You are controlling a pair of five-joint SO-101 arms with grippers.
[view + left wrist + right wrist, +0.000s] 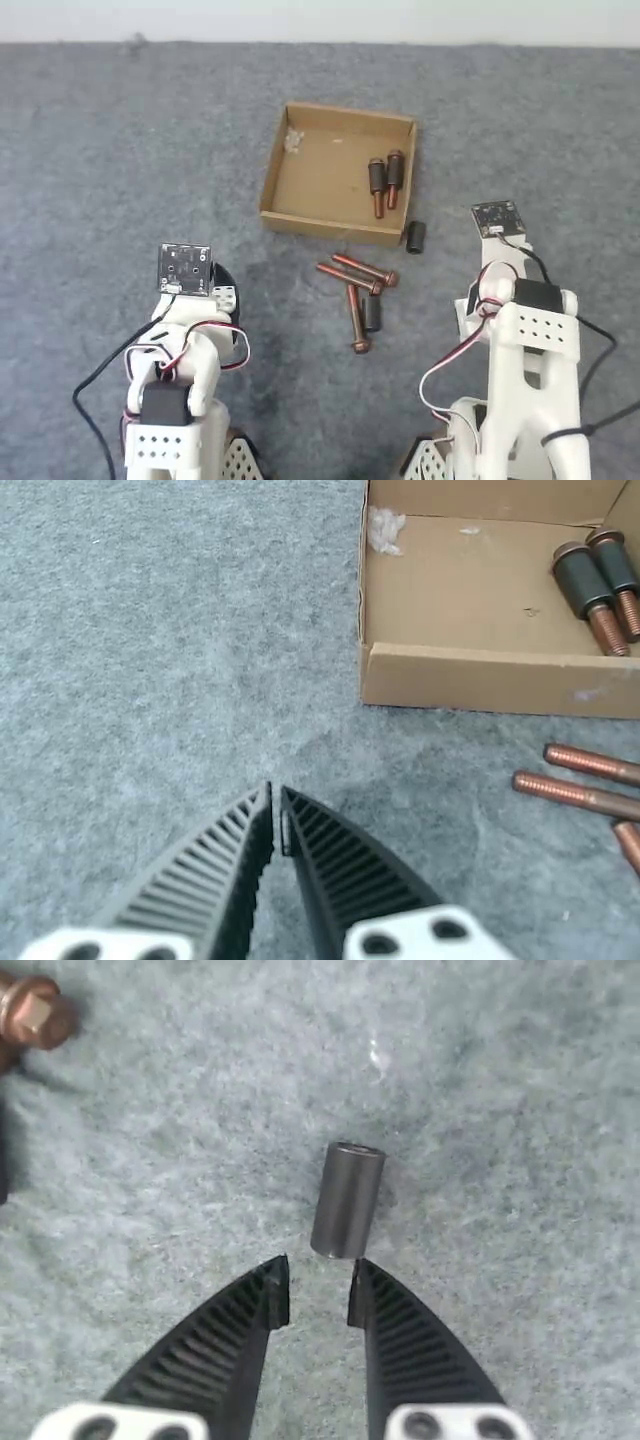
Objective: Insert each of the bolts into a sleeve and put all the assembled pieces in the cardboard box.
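Note:
The cardboard box [300, 215] holds two bolts [379, 187] [395, 178], each inside a dark sleeve. Both show in the left wrist view too [585, 590]. Three bare copper bolts lie on the carpet in front of the box: two slanted together [358, 270] and one lengthwise [354, 318] with a sleeve [372, 314] against it. Another loose sleeve [416, 237] [348, 1200] lies by the box's right front corner. My right gripper [318, 1282] is open a little, its tips just short of a third loose sleeve. My left gripper [276, 805] is shut and empty over bare carpet, left of the box.
Grey carpet covers the table. A small white scrap [385, 528] lies in the box's far left corner. A bolt head [35, 1015] shows off to the side of the right gripper. The left arm [185, 300] and right arm [510, 300] stand near the front edge.

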